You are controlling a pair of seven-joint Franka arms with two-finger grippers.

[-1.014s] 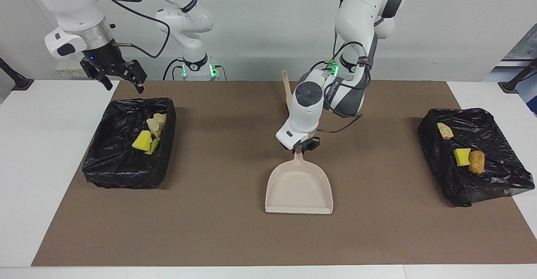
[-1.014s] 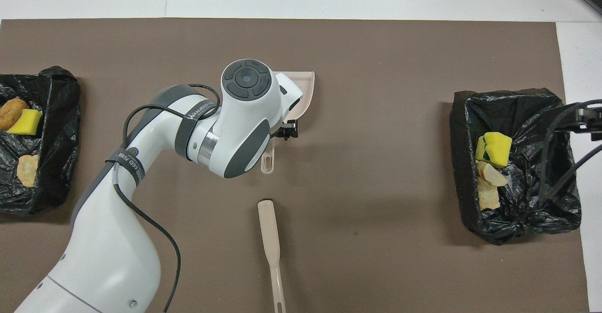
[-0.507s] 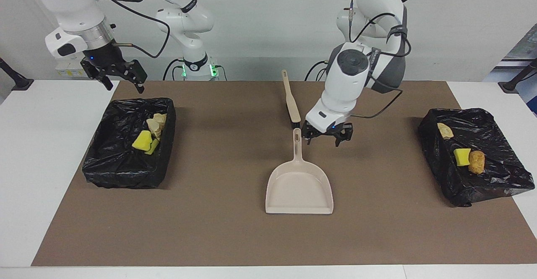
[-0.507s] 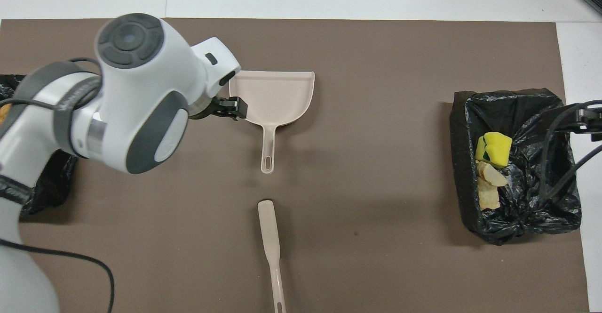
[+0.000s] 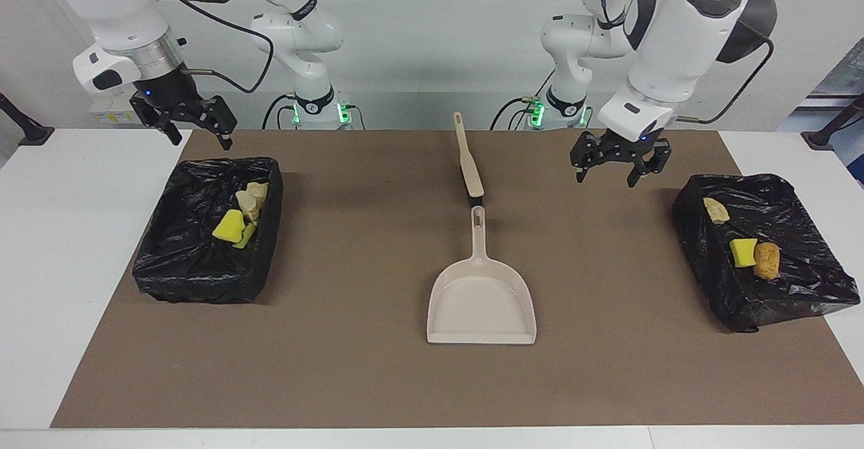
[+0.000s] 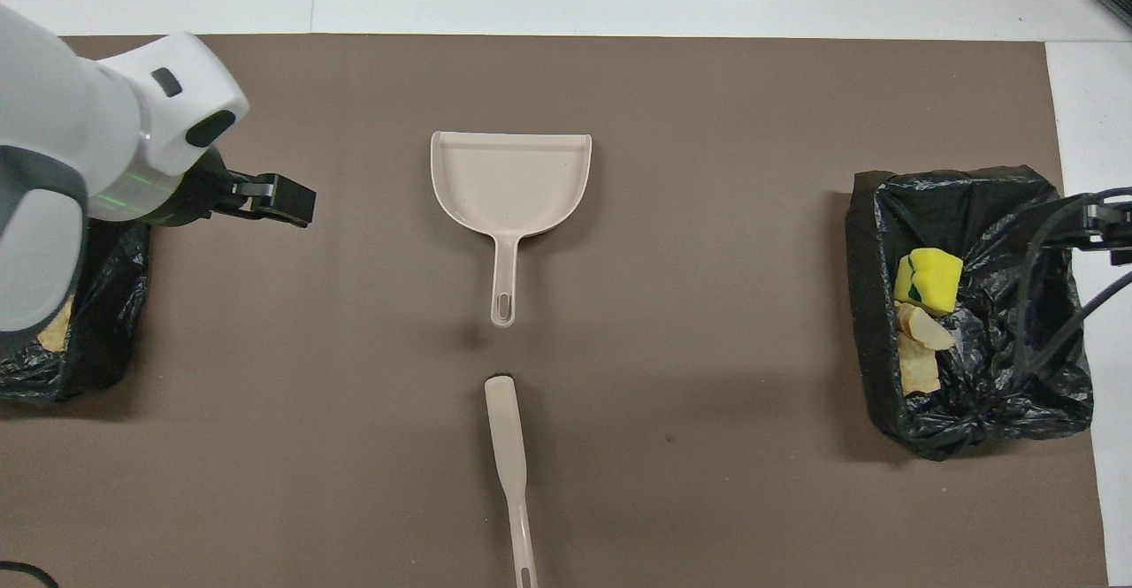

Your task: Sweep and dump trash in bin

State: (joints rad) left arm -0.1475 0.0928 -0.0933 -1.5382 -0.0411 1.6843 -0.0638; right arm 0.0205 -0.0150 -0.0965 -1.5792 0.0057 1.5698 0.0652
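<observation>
Over the brown mat [image 5: 378, 381] we see our left claw [image 5: 619, 165] hanging wide and empty, up in the air just beside the bin [image 5: 796, 233] at the left arm's end of the table [image 5: 61, 267], where three pieces of trash [image 5: 744, 252] lie on the black liner. Our right claw [image 5: 196, 123], spread wide and empty too, hangs above the other bin [image 5: 182, 273], which holds the remaining trash [image 5: 229, 226]. Mid-mat lie the dustpan [image 5: 480, 300] and, nearer to us, the brush [image 5: 468, 159], well apart from both claws.
</observation>
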